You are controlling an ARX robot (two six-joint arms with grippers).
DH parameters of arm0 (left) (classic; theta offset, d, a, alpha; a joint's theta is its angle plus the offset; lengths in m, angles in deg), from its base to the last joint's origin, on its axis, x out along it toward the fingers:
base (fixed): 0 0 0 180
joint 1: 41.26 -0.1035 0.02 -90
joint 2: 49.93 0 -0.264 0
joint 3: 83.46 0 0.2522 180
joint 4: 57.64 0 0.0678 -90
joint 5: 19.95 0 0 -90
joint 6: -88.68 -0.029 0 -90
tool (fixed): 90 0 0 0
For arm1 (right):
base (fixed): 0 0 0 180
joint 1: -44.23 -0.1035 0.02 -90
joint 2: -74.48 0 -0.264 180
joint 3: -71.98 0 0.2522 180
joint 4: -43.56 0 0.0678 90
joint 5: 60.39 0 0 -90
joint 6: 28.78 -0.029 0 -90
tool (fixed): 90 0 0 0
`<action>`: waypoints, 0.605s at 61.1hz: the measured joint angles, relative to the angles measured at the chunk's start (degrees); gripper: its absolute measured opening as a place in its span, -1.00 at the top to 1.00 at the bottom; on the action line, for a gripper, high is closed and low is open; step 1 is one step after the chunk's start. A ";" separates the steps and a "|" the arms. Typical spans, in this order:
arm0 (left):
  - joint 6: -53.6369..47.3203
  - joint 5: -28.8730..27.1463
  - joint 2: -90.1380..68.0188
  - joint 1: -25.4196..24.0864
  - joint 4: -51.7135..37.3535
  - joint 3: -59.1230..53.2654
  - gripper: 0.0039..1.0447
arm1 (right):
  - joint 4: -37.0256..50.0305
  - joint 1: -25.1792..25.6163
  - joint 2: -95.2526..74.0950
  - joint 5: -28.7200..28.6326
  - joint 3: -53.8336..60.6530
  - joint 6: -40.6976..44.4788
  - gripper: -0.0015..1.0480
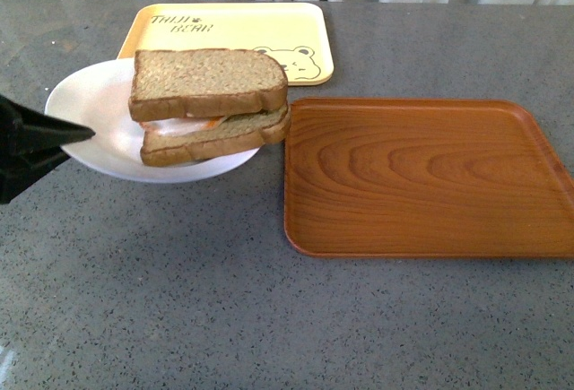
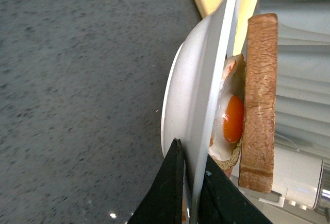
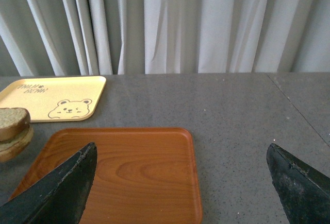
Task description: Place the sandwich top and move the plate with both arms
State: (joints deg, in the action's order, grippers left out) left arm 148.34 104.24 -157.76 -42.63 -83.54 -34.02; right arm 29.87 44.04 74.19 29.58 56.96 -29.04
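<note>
Sandwich top [image 1: 206, 81] lies on the egg slice [image 1: 215, 136] at the plate's [image 1: 90, 103] right edge, toward the worktop's [image 1: 179, 309] far left; left gripper [image 2: 191, 157] pinches the plate's left rim; right gripper [image 3: 181, 148] hangs spread wide, facing the brown tray [image 3: 134, 172].

Grey speckled tabletop [image 1: 179, 318] fills the frame. On it — a yellow tray [image 1: 269, 27] at upper centre, a brown tray [image 1: 421, 179] at right, narrowly apart. At left the plate [image 1: 90, 112] — resting or lifted, unclear.
</note>
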 joint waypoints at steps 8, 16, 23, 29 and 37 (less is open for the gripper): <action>-0.02 -0.15 -2.19 1.46 2.23 5.81 0.96 | 0.00 0.00 0.00 0.00 0.00 0.00 -0.82; -0.04 -0.35 -4.98 2.60 4.07 11.06 0.96 | 0.00 0.00 0.02 0.00 0.00 0.00 -0.82; 0.02 -0.63 -7.89 3.39 5.86 16.15 0.96 | 0.00 0.00 0.02 0.02 0.00 0.00 -0.82; 0.02 -1.11 -10.62 4.13 7.23 20.65 0.96 | 0.00 0.00 0.02 0.00 0.00 0.00 -0.82; 0.00 -1.25 -15.19 5.27 9.79 27.93 0.96 | 0.00 0.00 0.02 0.00 0.00 0.02 -0.82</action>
State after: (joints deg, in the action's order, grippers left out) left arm 148.34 103.00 -172.95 -37.36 -73.75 -6.09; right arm 29.87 44.04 74.21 29.58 56.96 -29.01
